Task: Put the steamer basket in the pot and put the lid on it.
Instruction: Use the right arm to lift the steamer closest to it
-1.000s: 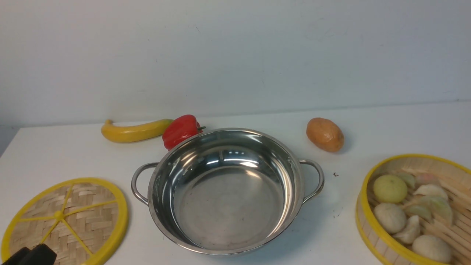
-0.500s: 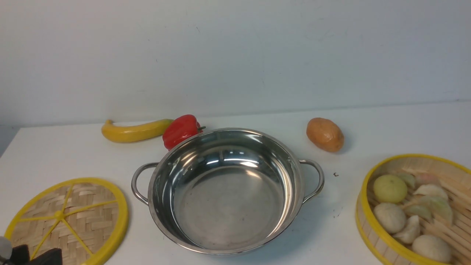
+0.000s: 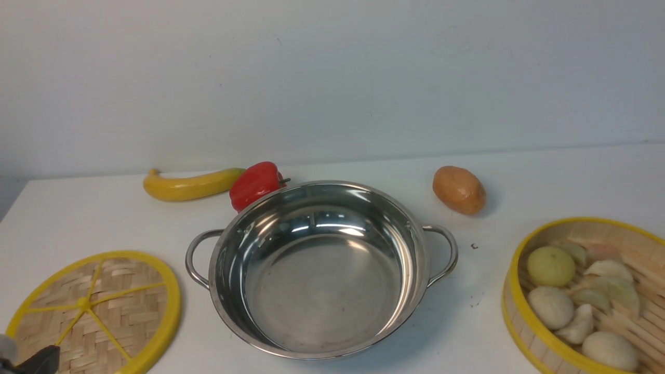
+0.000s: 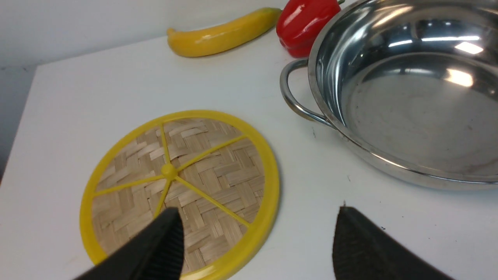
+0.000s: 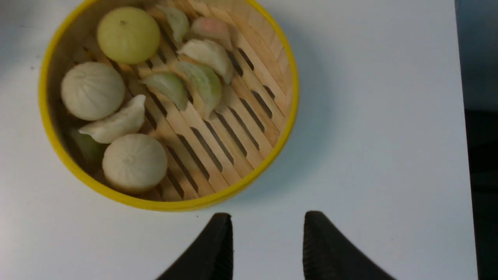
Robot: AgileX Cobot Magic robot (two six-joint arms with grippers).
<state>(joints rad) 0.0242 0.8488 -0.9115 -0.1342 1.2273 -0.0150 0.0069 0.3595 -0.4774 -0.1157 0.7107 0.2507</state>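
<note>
Currently, left gripper (image 4: pixel 258 237): spread wide and empty, with one finger (image 4: pixel 163 241) above the lid's near edge and the other above bare table just beside it.
Lid (image 4: pixel 218 171): flat on the table (image 4: pixel 97 77), knob up, straight ahead of the left gripper and partly beneath it, clear of the pot.
Pot (image 4: pixel 389 116): ahead of the left gripper and off toward the right arm's side. It is empty, and one looped handle is turned toward the lid without touching it.
Right gripper (image 5: pixel 268 227): jaws partly apart with nothing between them, above bare table.
Steamer basket (image 5: pixel 290 109): just ahead of the right gripper's tips, upright on the table, untouched and not in the pot.
Buns and dumplings (image 5: pixel 134 163): crowded on the pot's side of the basket's slatted floor.
Banana (image 4: pixel 221 35): beyond the lid from the left gripper, near the wall.
Red pepper (image 4: pixel 303 23): at the banana's end, just behind the pot's far rim.
Potato (image 3: pixel 459 189): past the pot, well apart from both grippers.
</note>
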